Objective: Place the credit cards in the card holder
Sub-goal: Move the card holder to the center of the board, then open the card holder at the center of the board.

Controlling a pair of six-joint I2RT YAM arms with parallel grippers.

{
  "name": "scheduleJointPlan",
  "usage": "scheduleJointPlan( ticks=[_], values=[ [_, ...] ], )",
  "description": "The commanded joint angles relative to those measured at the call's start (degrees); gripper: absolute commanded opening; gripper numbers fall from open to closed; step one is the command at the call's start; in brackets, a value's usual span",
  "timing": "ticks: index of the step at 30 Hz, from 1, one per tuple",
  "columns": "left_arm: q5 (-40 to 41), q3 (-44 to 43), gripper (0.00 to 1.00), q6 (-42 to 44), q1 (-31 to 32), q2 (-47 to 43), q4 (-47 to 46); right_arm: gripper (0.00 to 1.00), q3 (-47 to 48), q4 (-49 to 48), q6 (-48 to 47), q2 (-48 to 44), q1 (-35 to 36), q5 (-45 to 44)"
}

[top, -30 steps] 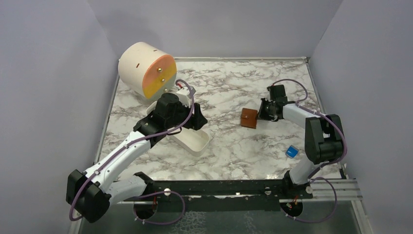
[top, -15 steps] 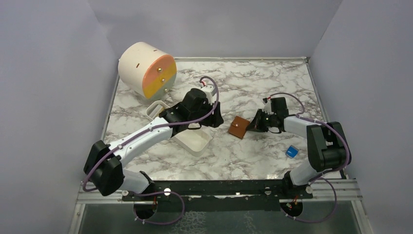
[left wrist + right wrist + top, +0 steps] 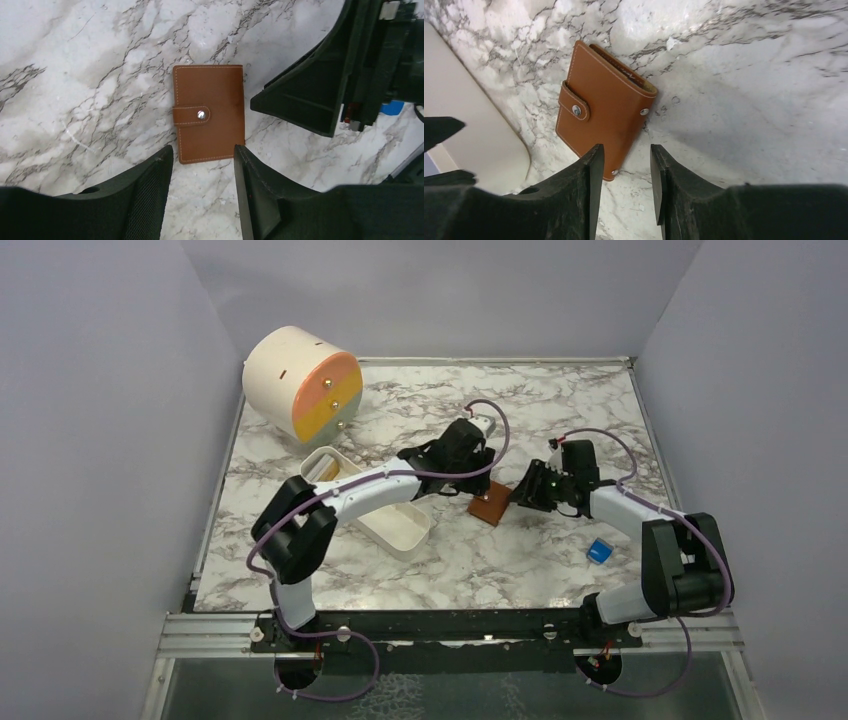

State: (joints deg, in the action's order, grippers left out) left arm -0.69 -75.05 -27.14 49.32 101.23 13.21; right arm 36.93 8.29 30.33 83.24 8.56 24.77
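The left gripper (image 3: 202, 150) hangs low over the marble table (image 3: 560, 405) with its two dark fingers spread and nothing between them. The near short edge of the card holder (image 3: 220, 95) lies just at the mouth of that gap, though I cannot tell whether the tips touch the leather. The right gripper (image 3: 623, 150) comes in from the other side with its fingers parted too, and it grips nothing. One corner of the holder sits just ahead of one fingertip, and contact there is also too close to call. The holder itself lies flat on the table, folded shut, its brown outside facing up and its strap (image 3: 574, 106) snapped across the front. From above, it rests between the two grippers, whose tips nearly meet over it. Just to its left is the near end of a white oblong tray (image 3: 405, 530), beside the holder but not touching it. A small blue block (image 3: 600, 551) lies well apart toward the right arm's base, and a cream drum (image 3: 290, 375) with an orange and yellow face stands in the far left corner.
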Motion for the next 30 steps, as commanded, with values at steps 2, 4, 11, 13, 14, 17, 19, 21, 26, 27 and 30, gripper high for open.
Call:
scheduleJointPlan(
  ticks=[2, 4, 11, 13, 14, 17, 19, 21, 26, 27, 30],
  values=[
    [2.2, -6.1, 0.48, 3.3, 1.8, 6.4, -1.1, 0.4, -0.1, 3.1, -1.4, -2.6, 0.1, -10.5],
    [1.7, -7.3, 0.47, 3.5, 2.0, 8.6, -1.0, 0.4, 0.4, 4.0, -1.9, -2.2, -0.1, -12.1],
    [2.1, -8.5, 0.47, 4.9, 2.9, 13.1, -0.7, 0.38, 0.4, 3.4, -0.5, -1.8, -0.7, -11.3],
    [2.1, -9.2, 0.48, 5.4, 3.0, 14.5, -0.1, 0.38, -0.1, 2.6, 0.0, -1.9, -0.7, -10.4],
    [2.3, -9.6, 0.48, 5.5, 2.9, 15.3, 0.5, 0.38, -0.5, 2.2, 0.2, -1.8, -0.7, -10.1],
    [3.3, -9.9, 0.48, 5.8, 3.1, 17.0, 0.9, 0.38, -1.2, 1.0, 0.4, -1.2, -0.7, -8.9],
    [4.0, -10.2, 0.48, 6.3, 3.1, 18.1, 0.9, 0.38, -1.6, 0.3, 0.5, -0.6, -0.7, -8.1],
    [4.8, -10.4, 0.48, 6.7, 3.1, 19.2, 1.0, 0.38, -2.1, -0.3, 0.6, -0.5, -0.7, -7.3],
    [5.4, -10.8, 0.47, 7.6, 3.2, 20.6, 1.1, 0.38, -3.3, -1.6, 1.0, -0.7, -0.7, -6.2],
    [5.5, -10.8, 0.45, 7.8, 3.2, 20.7, 1.1, 0.38, -3.5, -1.9, 1.2, -0.7, -0.7, -5.7],
    [5.5, -10.7, 0.36, 7.9, 3.2, 20.8, 1.7, 0.38, -4.3, -3.5, 2.0, -0.7, -0.7, -3.4]
  ],
)
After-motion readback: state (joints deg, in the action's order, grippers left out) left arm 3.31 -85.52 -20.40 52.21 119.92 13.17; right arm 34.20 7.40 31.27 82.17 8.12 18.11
